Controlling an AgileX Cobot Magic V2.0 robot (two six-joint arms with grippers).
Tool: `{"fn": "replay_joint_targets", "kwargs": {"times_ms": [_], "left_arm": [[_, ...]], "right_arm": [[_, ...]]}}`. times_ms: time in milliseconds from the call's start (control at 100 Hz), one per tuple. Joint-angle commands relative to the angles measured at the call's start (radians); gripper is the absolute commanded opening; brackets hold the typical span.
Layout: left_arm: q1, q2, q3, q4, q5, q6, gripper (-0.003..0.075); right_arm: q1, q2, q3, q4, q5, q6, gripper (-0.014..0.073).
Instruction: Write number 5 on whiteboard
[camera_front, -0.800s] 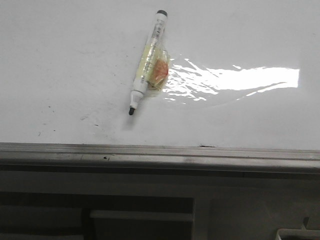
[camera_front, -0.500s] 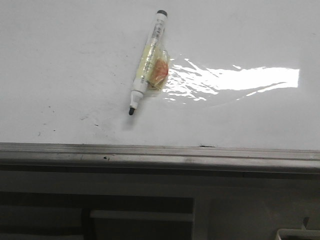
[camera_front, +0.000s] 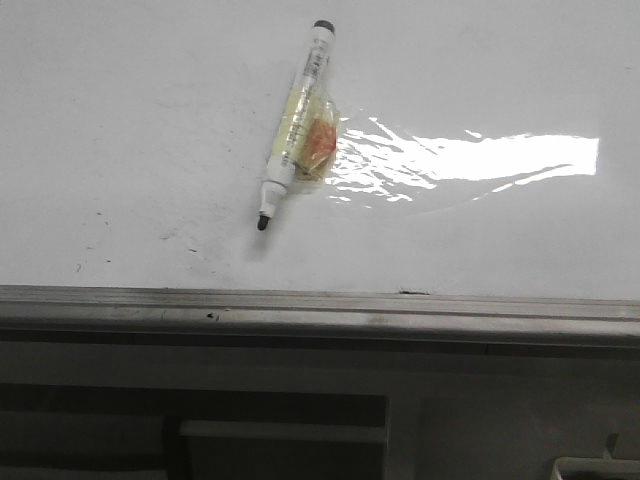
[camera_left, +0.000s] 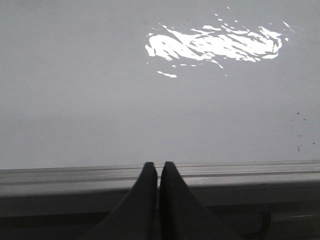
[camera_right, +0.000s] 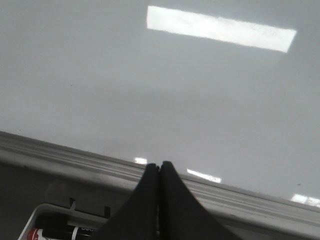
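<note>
The whiteboard (camera_front: 120, 130) is large, glossy and white, with a grey metal edge strip (camera_front: 320, 310) along its near side. No number 5 shows on it, only faint dark specks. An uncapped white marker (camera_front: 292, 125) with a yellow band and crumpled clear tape lies on the board, black tip toward the near edge. Neither gripper shows in the front view. My left gripper (camera_left: 158, 166) is shut and empty, its tips over the edge strip (camera_left: 75, 175). My right gripper (camera_right: 159, 166) is shut and empty, its tips over the edge strip (camera_right: 75, 157).
A bright glare patch (camera_front: 470, 160) lies on the board right of the marker. Grey cabinet panels (camera_front: 500, 420) run below the board's edge. A white tray holding markers (camera_right: 55, 225) sits below the edge under my right gripper.
</note>
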Motion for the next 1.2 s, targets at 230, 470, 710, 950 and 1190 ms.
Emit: {"fn": "replay_joint_targets", "kwargs": {"times_ms": [230,470,710,950,1190], "left_arm": [[0.0,-0.026,0.023,-0.143,-0.159,-0.011,-0.002],[0.0,-0.026,0.023,-0.607,-0.263,-0.013,-0.002],[-0.004,-0.024,-0.02,-0.686,-0.254,-0.004,-0.002],[-0.006,0.144,-0.239,-0.341,-0.038,0.049,-0.0019],[-0.006,0.466,-0.412,-0.429,0.119,0.323,0.0338]], "right_arm": [[-0.005,-0.015,0.022,-0.016,-0.209,0.002,-0.0064],[-0.005,-0.015,0.022,0.415,-0.564,0.026,-0.0064],[-0.005,-0.015,-0.022,0.59,-0.481,0.026,-0.0064],[-0.003,0.047,-0.258,0.375,-0.135,-0.026,-0.0064],[-0.003,0.177,-0.416,0.379,0.016,-0.213,0.0024]]}}
